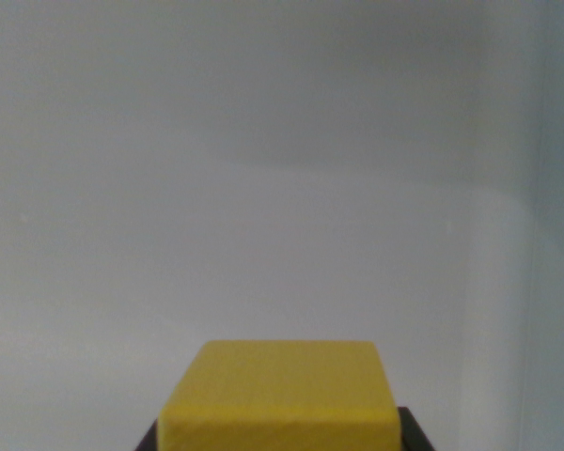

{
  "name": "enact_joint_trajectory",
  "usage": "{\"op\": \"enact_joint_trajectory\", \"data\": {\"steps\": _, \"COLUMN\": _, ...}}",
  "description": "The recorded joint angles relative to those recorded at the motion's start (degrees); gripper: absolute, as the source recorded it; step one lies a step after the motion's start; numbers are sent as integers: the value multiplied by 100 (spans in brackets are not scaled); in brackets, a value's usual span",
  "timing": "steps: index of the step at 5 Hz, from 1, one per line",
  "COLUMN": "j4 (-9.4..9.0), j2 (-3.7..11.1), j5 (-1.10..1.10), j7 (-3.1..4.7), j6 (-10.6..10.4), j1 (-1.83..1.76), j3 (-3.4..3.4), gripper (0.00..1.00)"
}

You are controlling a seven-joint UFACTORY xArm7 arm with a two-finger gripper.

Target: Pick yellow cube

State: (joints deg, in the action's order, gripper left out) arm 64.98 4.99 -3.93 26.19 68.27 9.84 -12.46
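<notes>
Yellow cube [280,395] sits low between dark jaws; pale surface [263,188] behind.

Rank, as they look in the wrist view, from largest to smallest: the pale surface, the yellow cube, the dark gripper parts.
1. Pale surface, filling most of the picture.
2. Yellow cube, though its nearness to the camera enlarges it.
3. Dark gripper parts, only slivers at the cube's lower corners, mostly hidden.

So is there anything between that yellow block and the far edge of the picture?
No. In the wrist view, the yellow cube sits at the bottom, with only bare pale grey surface stretching beyond it. Dark tool parts flank the cube's lower corners.
</notes>
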Motion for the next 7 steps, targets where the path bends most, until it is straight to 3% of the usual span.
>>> {"op": "enact_joint_trajectory", "data": {"steps": 1, "j4": 154, "j2": -105, "j5": 35, "j7": -32, "j6": 255, "j1": -6, "j3": -5, "gripper": 100}}
{"op": "enact_joint_trajectory", "data": {"steps": 2, "j4": 154, "j2": -105, "j5": 35, "j7": -32, "j6": 255, "j1": -6, "j3": -5, "gripper": 100}}
{"op": "enact_joint_trajectory", "data": {"steps": 3, "j4": 316, "j2": -216, "j5": 72, "j7": -65, "j6": 525, "j1": -12, "j3": -10, "gripper": 100}}
{"op": "enact_joint_trajectory", "data": {"steps": 4, "j4": 316, "j2": -216, "j5": 72, "j7": -65, "j6": 525, "j1": -12, "j3": -10, "gripper": 100}}
{"op": "enact_joint_trajectory", "data": {"steps": 5, "j4": 468, "j2": -320, "j5": 107, "j7": -97, "j6": 777, "j1": -18, "j3": -15, "gripper": 100}}
{"op": "enact_joint_trajectory", "data": {"steps": 6, "j4": 468, "j2": -320, "j5": 107, "j7": -97, "j6": 777, "j1": -18, "j3": -15, "gripper": 100}}
{"op": "enact_joint_trajectory", "data": {"steps": 7, "j4": 614, "j2": -420, "j5": 141, "j7": -127, "j6": 1020, "j1": -24, "j3": -20, "gripper": 100}}
